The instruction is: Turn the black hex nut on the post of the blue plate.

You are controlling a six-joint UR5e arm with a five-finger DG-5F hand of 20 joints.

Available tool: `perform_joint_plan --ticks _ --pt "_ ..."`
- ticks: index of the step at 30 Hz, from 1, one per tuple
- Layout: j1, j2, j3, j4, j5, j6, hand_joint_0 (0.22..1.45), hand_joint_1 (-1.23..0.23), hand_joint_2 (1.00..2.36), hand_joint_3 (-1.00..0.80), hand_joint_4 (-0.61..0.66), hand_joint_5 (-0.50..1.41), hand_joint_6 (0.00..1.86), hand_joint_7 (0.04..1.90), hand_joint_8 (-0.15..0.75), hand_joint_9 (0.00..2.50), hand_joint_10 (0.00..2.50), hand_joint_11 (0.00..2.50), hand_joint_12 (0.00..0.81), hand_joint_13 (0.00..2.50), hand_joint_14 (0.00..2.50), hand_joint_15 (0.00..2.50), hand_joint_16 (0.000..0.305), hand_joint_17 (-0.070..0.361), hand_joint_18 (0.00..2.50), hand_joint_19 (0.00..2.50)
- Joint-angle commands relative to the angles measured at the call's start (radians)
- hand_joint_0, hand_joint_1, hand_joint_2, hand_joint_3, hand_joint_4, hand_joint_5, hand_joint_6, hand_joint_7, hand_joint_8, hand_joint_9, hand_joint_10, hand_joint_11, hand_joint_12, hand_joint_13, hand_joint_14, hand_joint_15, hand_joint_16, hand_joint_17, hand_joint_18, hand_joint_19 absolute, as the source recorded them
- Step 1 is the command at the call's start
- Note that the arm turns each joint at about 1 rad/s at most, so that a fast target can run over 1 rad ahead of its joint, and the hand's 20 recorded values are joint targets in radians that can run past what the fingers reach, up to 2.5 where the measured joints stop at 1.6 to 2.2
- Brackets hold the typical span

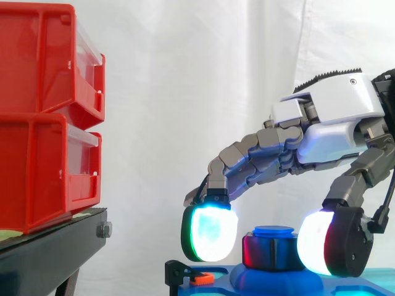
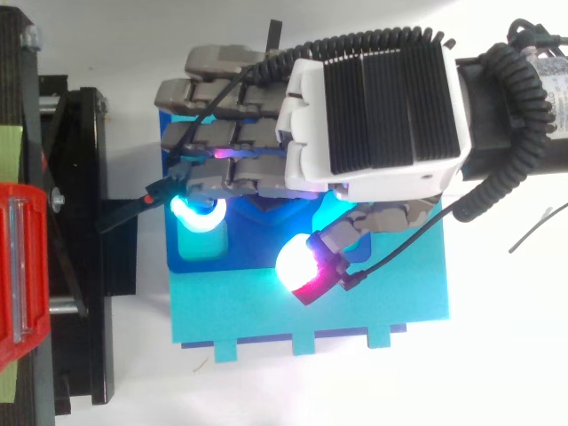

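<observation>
hand [image 1: 336, 108] over one hex nut [image 1: 270, 253], one blue plate [image 2: 390, 306], two bins [image 1: 37, 68]

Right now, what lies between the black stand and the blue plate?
A black bracket reaches across the gap from the stand to the plate, clearest in the top view.

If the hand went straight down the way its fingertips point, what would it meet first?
Likely the blue plate: the hand's glowing pads straddle the black hex nut, though depth is unclear.
</observation>
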Motion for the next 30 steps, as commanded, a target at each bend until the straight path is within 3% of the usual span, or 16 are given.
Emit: perform_joint_plan --ticks 1,30 --pt "-0.003 0.000 0.000 -0.006 0.000 -0.006 0.56 -0.83 1.00 -0.50 0.16 -0.23 0.50 0.91 0.221 0.29 0.00 0.02 0.346 0.14 0.00 0.00 0.051 0.115 0.08 0.02" --pt "-0.015 0.000 0.000 -0.018 -0.003 -0.066 0.56 -0.92 1.00 -0.50 0.18 -0.23 0.50 0.96 0.231 0.31 0.00 0.01 0.360 0.18 0.00 0.00 0.052 0.116 0.14 0.01"
